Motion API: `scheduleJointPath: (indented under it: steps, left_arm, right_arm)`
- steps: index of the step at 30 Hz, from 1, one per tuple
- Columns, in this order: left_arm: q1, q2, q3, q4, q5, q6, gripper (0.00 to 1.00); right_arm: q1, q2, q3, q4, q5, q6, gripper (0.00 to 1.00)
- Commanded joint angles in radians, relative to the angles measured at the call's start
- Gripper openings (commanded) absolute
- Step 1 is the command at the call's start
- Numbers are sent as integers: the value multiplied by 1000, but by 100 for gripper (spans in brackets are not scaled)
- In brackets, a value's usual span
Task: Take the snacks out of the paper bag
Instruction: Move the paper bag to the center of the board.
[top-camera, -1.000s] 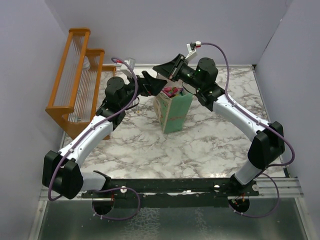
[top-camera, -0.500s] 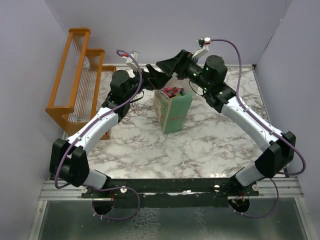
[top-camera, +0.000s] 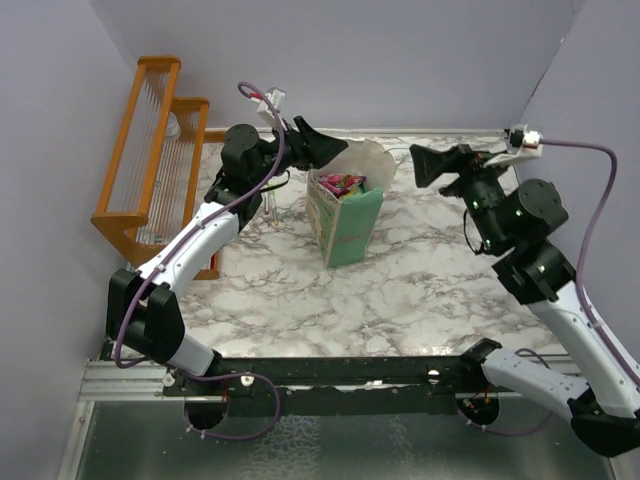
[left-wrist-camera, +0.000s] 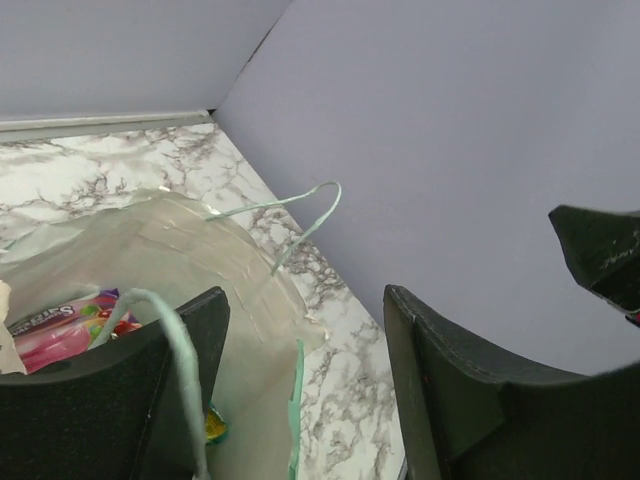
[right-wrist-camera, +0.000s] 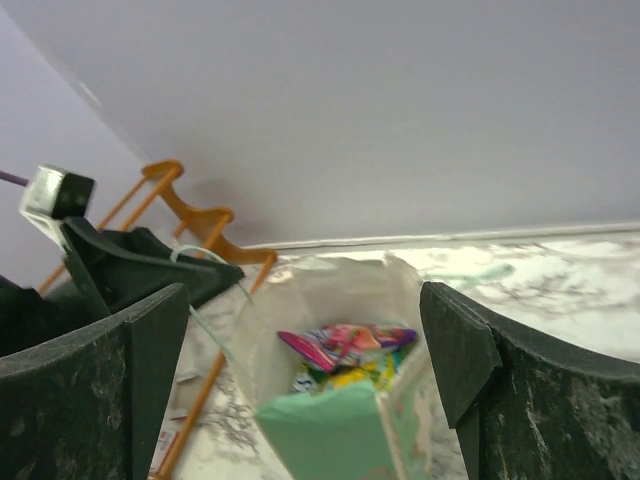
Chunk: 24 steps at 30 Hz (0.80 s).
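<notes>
The mint-green paper bag (top-camera: 347, 225) stands upright mid-table with its mouth open and its cream back wall (top-camera: 373, 160) flared up. Colourful snacks (top-camera: 343, 184) fill its top, a pink packet (left-wrist-camera: 60, 325) uppermost. My left gripper (top-camera: 335, 148) hovers at the bag's back-left rim, open, and the bag's cream wall shows between its fingers. A string handle (left-wrist-camera: 178, 345) drapes over the left finger. My right gripper (top-camera: 420, 161) hangs open to the right of the bag, clear of it. In the right wrist view it faces the bag (right-wrist-camera: 335, 425) and the snacks (right-wrist-camera: 350, 345).
An orange wooden rack (top-camera: 150, 160) stands along the left wall, close behind the left arm. The other string handle (left-wrist-camera: 305, 205) sticks out in the air from the bag's back wall. Purple walls (top-camera: 560, 110) close in the table at the back and on both sides.
My right gripper has opened wide and swung back to the right, away from the bag's mouth. The left gripper has shifted over the bag's rim with its jaws narrowing. The bag's back wall now stands flared.
</notes>
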Motion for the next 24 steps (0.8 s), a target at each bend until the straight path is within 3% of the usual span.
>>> scheduleJointPath:
  steps: [1, 4, 13, 24]
  left_arm:
    - [33, 5, 47, -39, 74, -29, 59]
    - [68, 4, 48, -80, 85, -51, 47]
    - [138, 1, 16, -46, 167, -143, 40]
    - [136, 32, 8, 34, 222, -213, 44]
  right_arm:
    - [0, -153, -140, -96, 131, -66, 100]
    - [0, -211, -174, -132, 120, -61, 100]
    - [0, -271, -262, -178, 111, -69, 99]
    - [0, -276, -272, -215, 107, -81, 99]
